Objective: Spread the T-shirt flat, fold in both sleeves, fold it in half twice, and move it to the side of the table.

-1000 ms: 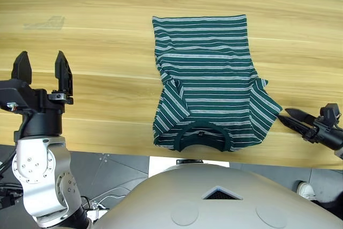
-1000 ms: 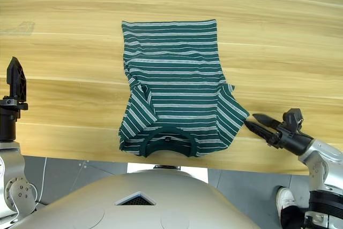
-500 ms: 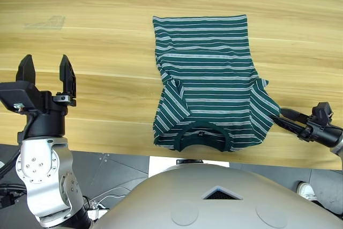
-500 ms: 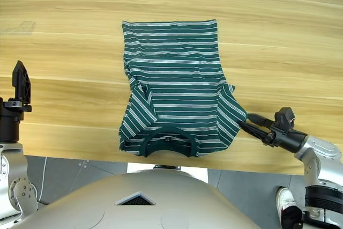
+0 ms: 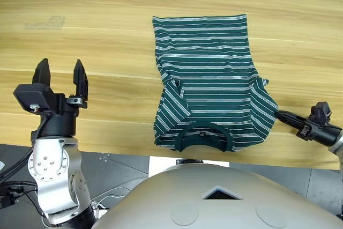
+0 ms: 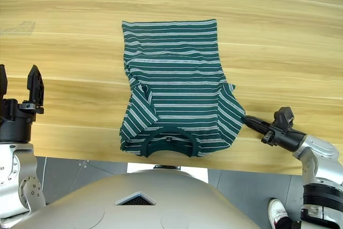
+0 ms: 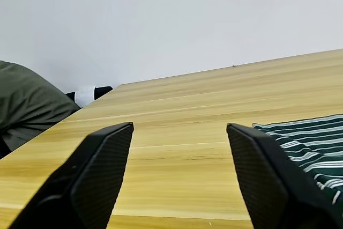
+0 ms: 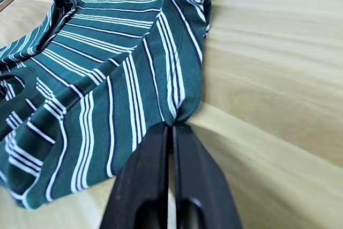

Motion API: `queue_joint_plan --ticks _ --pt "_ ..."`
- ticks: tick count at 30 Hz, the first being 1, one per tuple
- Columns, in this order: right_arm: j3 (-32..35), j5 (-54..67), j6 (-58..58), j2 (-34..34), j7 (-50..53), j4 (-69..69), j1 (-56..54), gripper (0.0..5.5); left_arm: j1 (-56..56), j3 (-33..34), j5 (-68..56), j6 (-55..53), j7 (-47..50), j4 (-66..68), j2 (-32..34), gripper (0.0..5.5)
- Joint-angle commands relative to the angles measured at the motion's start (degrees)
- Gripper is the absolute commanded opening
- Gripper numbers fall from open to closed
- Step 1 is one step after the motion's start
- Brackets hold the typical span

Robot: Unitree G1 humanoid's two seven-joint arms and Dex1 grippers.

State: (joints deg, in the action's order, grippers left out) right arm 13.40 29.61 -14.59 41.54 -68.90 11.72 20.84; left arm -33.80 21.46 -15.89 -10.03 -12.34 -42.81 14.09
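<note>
A dark green T-shirt with white stripes lies on the wooden table, collar toward me and hem at the far side. Its left sleeve is folded in over the body, and the right sleeve bulges out at the side. My right gripper lies low on the table at the right sleeve's edge. In the right wrist view its fingers are shut on the fabric edge. My left gripper is open and level, well to the left of the shirt, holding nothing. The left wrist view shows the shirt beyond its fingertip.
The table's near edge runs just below the collar, with dark floor under it. Bare wood stretches to the left of the shirt and beyond its hem.
My right gripper was open a short way from the sleeve; it slid up to the sleeve's edge and shut on it. My left gripper moved right, toward the shirt, still open.
</note>
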Motion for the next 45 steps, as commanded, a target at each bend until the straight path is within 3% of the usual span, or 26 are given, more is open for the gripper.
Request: queue_joint_plan --ticks 1,10,17,25,31,36,40,45 --pt "2.3 7.6 -6.5 -0.6 -4.0 -5.7 1.5 0.02 -0.3 -0.3 0.6 0.4 -0.3 0.8 -0.3 3.25" --pt "2.8 10.4 -9.0 -1.6 -3.9 -13.2 2.7 0.02 -1.0 -1.9 0.8 1.1 -1.3 0.3 -0.3 3.25" --pt "-4.0 -1.9 -1.3 -5.3 6.3 -20.9 2.4 0.02 -2.1 -5.2 3.1 2.0 -2.6 -0.1 0.2 3.25" --pt "-4.9 6.6 -5.8 -5.8 5.1 -30.7 2.8 0.02 -1.1 -6.2 4.5 2.5 -2.7 0.4 0.0 3.25" --pt "-13.7 -16.4 7.1 -4.9 14.2 -25.2 2.4 0.02 -1.7 -7.7 5.5 3.0 -3.0 -1.6 0.0 3.25" --pt "-16.5 -21.7 11.2 -7.5 19.8 -24.4 0.6 0.02 -2.4 -9.5 6.7 3.4 -3.0 -1.6 -0.1 3.25" --pt "-16.7 -13.4 7.8 -6.6 14.2 -27.4 2.5 0.02 -2.4 -10.7 7.5 3.9 -3.0 -0.8 -0.2 3.25" --pt "-13.9 6.1 -4.4 -3.2 5.2 -35.6 5.6 1.01 -2.0 -11.6 8.0 4.1 -2.9 -0.1 -0.1 3.25"
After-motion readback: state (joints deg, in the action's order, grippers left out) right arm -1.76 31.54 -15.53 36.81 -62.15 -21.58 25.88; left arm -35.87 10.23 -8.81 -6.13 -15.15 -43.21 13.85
